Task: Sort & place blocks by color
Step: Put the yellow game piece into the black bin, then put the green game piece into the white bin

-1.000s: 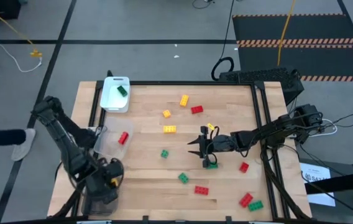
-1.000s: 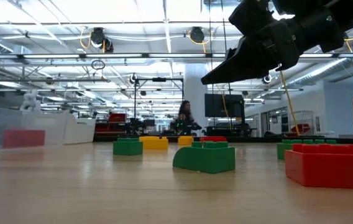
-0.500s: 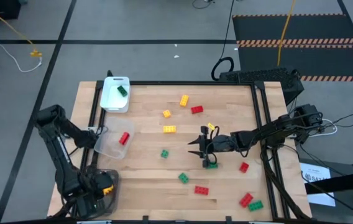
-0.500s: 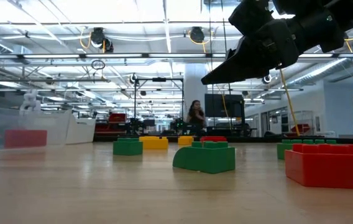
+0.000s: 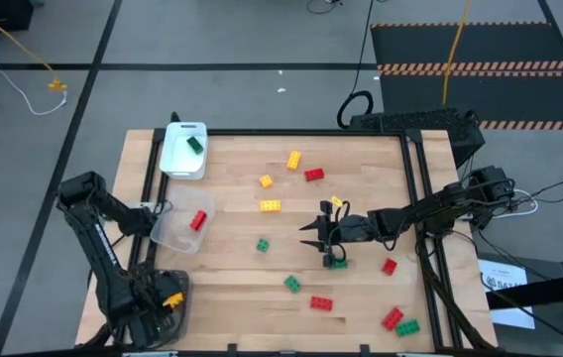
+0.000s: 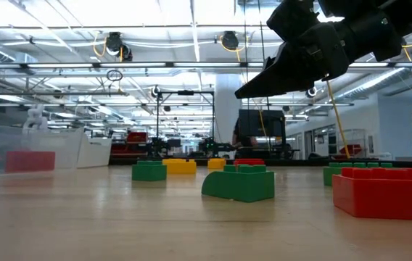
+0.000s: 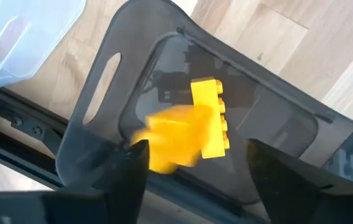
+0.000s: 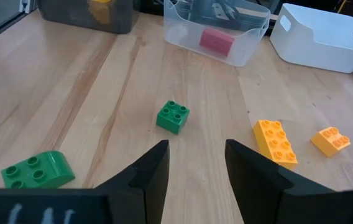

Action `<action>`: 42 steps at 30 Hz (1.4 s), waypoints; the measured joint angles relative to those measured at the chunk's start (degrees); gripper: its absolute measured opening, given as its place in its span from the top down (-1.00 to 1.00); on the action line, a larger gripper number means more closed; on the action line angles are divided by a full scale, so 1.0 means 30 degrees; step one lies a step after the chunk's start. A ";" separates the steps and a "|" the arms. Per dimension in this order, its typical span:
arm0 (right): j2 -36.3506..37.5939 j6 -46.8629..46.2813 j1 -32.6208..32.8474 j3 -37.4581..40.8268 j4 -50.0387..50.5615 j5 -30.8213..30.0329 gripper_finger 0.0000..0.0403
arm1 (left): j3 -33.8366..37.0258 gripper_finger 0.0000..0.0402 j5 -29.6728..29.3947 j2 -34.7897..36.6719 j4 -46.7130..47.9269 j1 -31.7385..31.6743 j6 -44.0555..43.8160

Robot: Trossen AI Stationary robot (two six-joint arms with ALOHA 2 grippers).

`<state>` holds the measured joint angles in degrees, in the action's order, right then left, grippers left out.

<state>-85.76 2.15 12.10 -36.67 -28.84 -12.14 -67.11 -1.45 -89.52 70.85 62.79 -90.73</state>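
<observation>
Blocks: small studded bricks, red (image 5: 314, 175), green (image 5: 291, 284) and yellow (image 5: 271, 205), scattered across the bench (image 5: 361, 159).
Dark tray (image 7: 133, 74): near-left corner, holds yellow blocks (image 7: 209, 118).
Left gripper (image 7: 192, 158): fingers wide apart above them.
Right gripper (image 5: 313, 235): mid-bench, fingers parted, empty.

The table (image 5: 361, 297) is pale wood with visible grain and plank seams, its finish a soft satin, framed by black metal rails (image 5: 422, 198). The blocks — such as the green square brick (image 8: 173, 116) and the orange brick (image 8: 276, 142) — are smooth, glossy moulded plastic. The clear tray (image 8: 217, 28) is thin transparent plastic; the white tray (image 8: 322, 37) is opaque and matt; the dark tray (image 7: 183, 112) is smoky translucent plastic holding a shiny yellow brick (image 7: 209, 118). The left gripper's fingers (image 7: 127, 177) look like matt black plastic.
</observation>
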 joint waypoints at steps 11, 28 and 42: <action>0.0000 -0.0216 0.0000 0.0007 0.0015 0.0047 0.25 | 0.0000 -0.39 -0.1377 0.0932 -0.0419 -0.3265 0.3799; -0.0007 -0.1647 0.0000 0.0015 0.3139 0.0139 0.25 | -0.0015 -0.26 -0.6499 0.0231 -0.5990 -1.2181 1.8402; -0.0003 -0.1654 0.0007 0.0022 0.3864 0.0122 0.25 | 0.0051 -0.28 -0.3878 -0.2491 -0.8088 -1.6984 2.6576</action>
<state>-85.76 -2.81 12.12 -36.60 -17.25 -11.78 -66.96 -13.09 -96.99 46.59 11.83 -11.00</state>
